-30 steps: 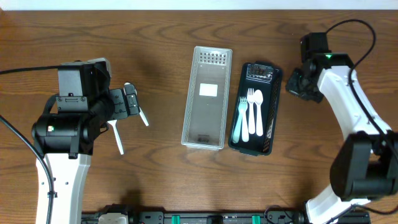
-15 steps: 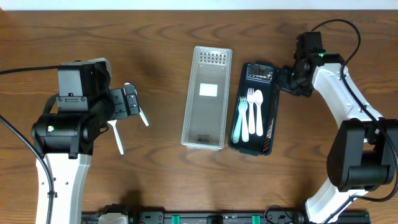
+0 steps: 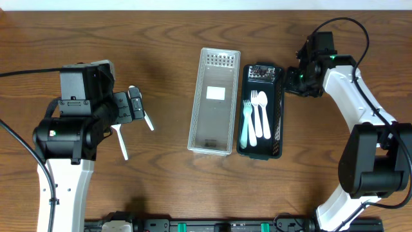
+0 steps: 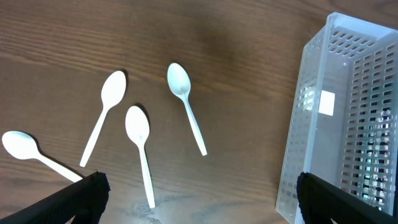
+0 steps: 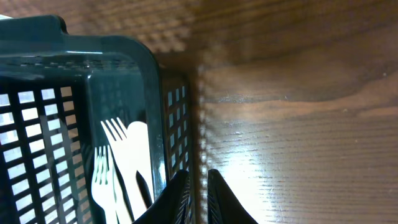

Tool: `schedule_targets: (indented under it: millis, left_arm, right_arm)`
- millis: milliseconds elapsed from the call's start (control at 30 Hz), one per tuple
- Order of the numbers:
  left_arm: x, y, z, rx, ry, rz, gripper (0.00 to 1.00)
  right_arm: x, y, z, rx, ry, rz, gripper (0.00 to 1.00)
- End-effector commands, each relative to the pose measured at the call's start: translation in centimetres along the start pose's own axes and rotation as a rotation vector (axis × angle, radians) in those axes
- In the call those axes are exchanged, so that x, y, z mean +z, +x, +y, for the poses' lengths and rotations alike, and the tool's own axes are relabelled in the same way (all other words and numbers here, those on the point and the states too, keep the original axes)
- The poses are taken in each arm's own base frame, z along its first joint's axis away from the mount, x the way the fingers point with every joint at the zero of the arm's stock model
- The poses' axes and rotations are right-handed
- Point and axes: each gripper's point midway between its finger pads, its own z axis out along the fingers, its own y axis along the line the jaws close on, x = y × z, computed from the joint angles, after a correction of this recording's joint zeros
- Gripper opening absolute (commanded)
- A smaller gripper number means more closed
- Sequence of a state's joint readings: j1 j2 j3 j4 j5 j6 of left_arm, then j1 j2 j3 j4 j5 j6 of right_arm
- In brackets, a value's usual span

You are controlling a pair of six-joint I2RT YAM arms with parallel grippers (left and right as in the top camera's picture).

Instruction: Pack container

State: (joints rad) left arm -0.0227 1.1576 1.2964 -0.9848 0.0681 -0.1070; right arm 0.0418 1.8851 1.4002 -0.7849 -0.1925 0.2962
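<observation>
The left hand (image 4: 205,202) hangs spread wide over four white spoons (image 4: 138,127) on the tabletop (image 3: 161,51), likely ready to pick one for the clear basket (image 3: 195,122) beyond, while farther off the right hand (image 5: 198,196), fingers nearly pressed together, rests against the cutlery-filled dark basket (image 3: 281,122), seemingly pushing it toward the clear basket.

The translucent white basket (image 3: 212,119) has slot-gridded walls. Right of it, the dark green basket (image 3: 280,129), slotted too, holds a white fork, a white spoon and a pale blue fork (image 3: 244,132). Left of it lie white spoons (image 4: 138,134). The table (image 3: 161,51) is brown wood-grain.
</observation>
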Motion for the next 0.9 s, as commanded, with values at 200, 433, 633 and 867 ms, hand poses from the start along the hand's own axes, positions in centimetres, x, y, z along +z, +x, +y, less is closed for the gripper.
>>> schedule_targets:
  millis: [200, 433, 633, 867]
  left_arm:
    - [-0.7, -0.3, -0.1, 0.011, 0.001, -0.016, 0.98]
    - [-4.9, -4.7, -0.6, -0.045, 0.015, -0.169, 0.98]
    - [-0.5, -5.8, 0.5, -0.182, -0.069, -0.077, 0.98]
    - [10.9, -3.9, -0.8, -0.255, -0.043, 0.190, 0.98]
  right_arm:
    - [0.0, -0.6, -3.0, 0.022, 0.154, -0.028, 0.80]
    - [-0.7, 0.9, -6.2, -0.007, 0.249, 0.045, 0.99]
    - [-2.2, 0.6, -8.7, -0.016, 0.358, 0.027, 0.99]
    - [-4.1, -0.5, -9.1, -0.011, 0.348, -0.035, 0.99]
